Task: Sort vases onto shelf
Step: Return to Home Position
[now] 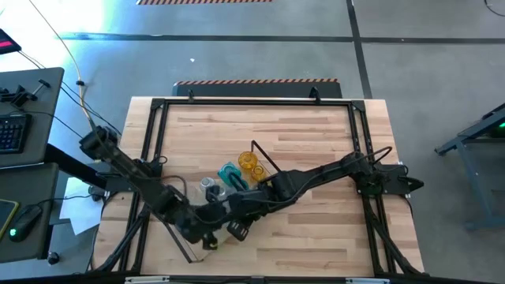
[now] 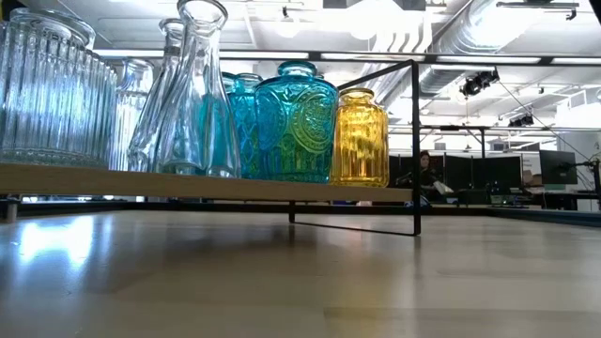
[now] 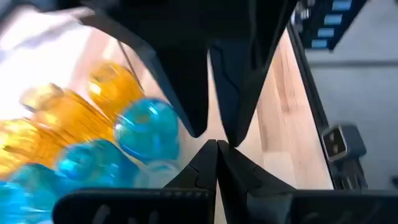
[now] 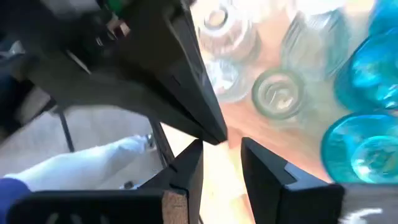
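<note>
Low view: I see vases [image 2: 296, 122] lined on the shelf [image 2: 188, 183] on the tabletop [image 2: 329, 272], clear, teal, then amber; left tool [image 3: 216, 144] pinched closed, empty; right tool [image 4: 221, 146] slightly parted, empty, both above the vases.

ribbed clear vase [image 2: 47, 89] cut off, shelf [image 2: 188, 183] likewise

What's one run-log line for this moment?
clear vases, teal vases, amber vases on shelf | left fingers shut, empty | right fingers open, empty | both by shelf
</note>
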Action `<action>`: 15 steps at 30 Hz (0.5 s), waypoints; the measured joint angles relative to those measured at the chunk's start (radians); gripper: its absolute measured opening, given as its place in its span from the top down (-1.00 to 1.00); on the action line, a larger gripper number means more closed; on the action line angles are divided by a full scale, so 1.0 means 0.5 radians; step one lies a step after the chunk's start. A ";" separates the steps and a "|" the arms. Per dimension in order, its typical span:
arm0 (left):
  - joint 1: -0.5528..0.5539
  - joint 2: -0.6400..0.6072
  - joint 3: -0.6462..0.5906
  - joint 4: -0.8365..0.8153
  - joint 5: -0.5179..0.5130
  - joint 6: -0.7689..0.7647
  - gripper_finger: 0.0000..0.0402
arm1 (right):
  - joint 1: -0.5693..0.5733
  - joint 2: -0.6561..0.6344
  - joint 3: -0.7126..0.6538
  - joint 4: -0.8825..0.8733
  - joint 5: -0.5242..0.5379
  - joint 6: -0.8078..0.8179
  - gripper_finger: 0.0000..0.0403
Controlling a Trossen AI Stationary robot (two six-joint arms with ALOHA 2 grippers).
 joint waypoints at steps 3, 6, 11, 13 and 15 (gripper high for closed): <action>0.000 -0.144 0.003 -0.009 -0.116 0.042 1.00 | 0.003 -0.055 0.001 -0.012 0.133 -0.028 0.55; 0.002 -0.310 0.009 -0.069 -0.245 0.050 1.00 | 0.015 -0.121 -0.002 -0.017 0.281 -0.082 0.55; 0.001 -0.586 0.008 -0.210 -0.418 0.039 1.00 | 0.053 -0.236 -0.002 0.004 0.613 -0.224 0.55; -0.005 -0.682 0.008 -0.266 -0.463 0.013 1.00 | 0.077 -0.272 -0.002 0.013 0.748 -0.294 0.55; -0.005 -0.765 0.008 -0.327 -0.490 -0.027 1.00 | 0.095 -0.303 -0.002 0.036 0.842 -0.376 0.55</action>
